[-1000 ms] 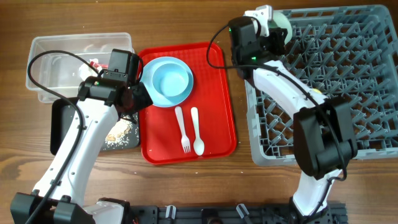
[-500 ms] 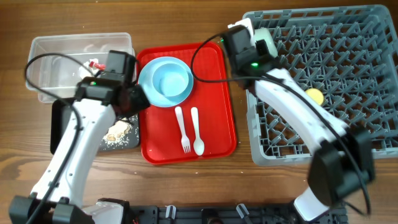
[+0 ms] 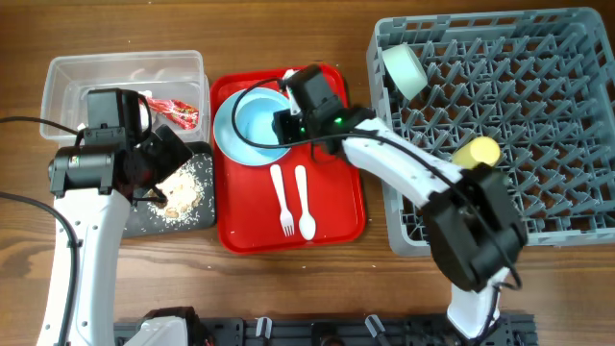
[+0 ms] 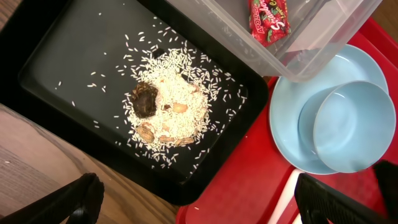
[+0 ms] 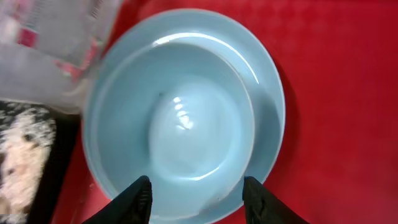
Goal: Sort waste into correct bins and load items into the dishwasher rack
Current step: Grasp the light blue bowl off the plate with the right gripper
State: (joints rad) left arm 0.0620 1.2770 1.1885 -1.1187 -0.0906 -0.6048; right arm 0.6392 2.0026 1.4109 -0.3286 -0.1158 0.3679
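The pale blue bowl (image 3: 258,123) sits in the pale blue plate (image 3: 227,135) on the red serving tray (image 3: 332,183). My right gripper (image 3: 284,125) hovers open over the bowl (image 5: 180,118), its jaws (image 5: 198,202) astride the near rim. My left gripper (image 3: 154,163) is open and empty (image 4: 205,205) above the black tray (image 4: 62,68), which holds the rice scraps (image 4: 165,115). The red wrapper (image 3: 178,113) lies in the clear tub (image 3: 72,77). The mint-green bowl (image 3: 405,69) and the yellow cup (image 3: 478,152) are in the grey rack (image 3: 538,192). The tissue ball is not visible.
The white fork (image 3: 285,202) and spoon (image 3: 305,202) lie side by side on the red tray's front half. The black tray (image 3: 192,216) lies against the red tray's left edge, with the tub behind it. The rack fills the right side.
My right arm has swung left from the rack's back corner to above the blue bowl, leaving the mint-green bowl in the rack. My left arm has pulled back left, uncovering the black tray.
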